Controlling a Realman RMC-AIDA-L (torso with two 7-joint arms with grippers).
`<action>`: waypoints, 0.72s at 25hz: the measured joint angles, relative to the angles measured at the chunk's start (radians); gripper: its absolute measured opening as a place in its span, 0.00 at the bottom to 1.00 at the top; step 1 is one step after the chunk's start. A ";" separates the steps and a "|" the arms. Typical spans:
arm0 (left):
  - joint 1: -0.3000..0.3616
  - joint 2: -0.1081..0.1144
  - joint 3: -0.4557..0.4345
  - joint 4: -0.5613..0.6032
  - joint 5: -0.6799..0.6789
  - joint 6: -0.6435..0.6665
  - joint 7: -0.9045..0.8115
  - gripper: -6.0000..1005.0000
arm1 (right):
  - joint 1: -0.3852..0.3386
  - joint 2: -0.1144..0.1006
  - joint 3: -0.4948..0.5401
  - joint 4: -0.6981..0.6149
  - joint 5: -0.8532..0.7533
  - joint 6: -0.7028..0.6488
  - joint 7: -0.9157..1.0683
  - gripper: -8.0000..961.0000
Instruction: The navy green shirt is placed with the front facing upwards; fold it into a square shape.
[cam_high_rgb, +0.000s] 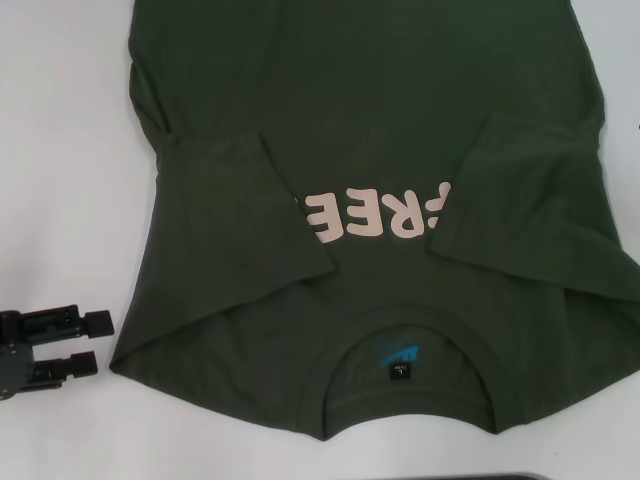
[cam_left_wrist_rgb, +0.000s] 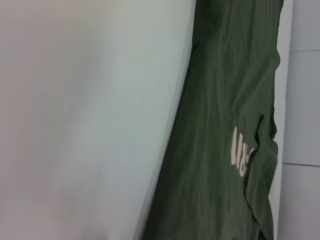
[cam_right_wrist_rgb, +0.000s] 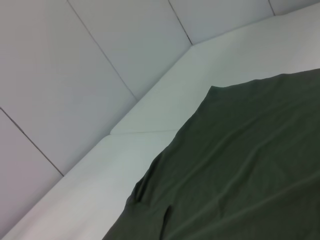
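Hovering at the left edge of the head view, the left gripper (cam_high_rgb: 88, 343) is staying above the white table (cam_high_rgb: 60, 150) with its fingers apart and nothing between them, just beside the shirt's left shoulder corner but not touching it. The navy green shirt (cam_high_rgb: 370, 110) is lying flat across the table, front up, collar nearest the robot, its far end running out of frame. Both sleeves are lying folded inward: the left sleeve (cam_high_rgb: 245, 215) is covering the end of the pink letters (cam_high_rgb: 375, 213), and the right sleeve (cam_high_rgb: 535, 215) is overlapping their start. The right gripper is not showing in any view, so its state cannot be told. Judged from this, the sleeve-folding step is looking complete. The next move is likely calling for both grippers to be taking the collar-end corners and carrying them toward the hem.
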 joint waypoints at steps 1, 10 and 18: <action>0.000 -0.001 0.002 0.000 0.000 -0.007 -0.007 0.78 | 0.002 -0.002 0.002 0.005 0.000 0.000 0.000 0.85; -0.011 -0.008 0.008 0.002 0.043 -0.061 -0.037 0.78 | 0.005 -0.006 0.020 0.014 0.003 0.002 0.001 0.85; -0.022 -0.011 0.003 0.011 0.047 -0.066 -0.034 0.77 | 0.008 -0.006 0.022 0.014 0.003 0.002 0.001 0.85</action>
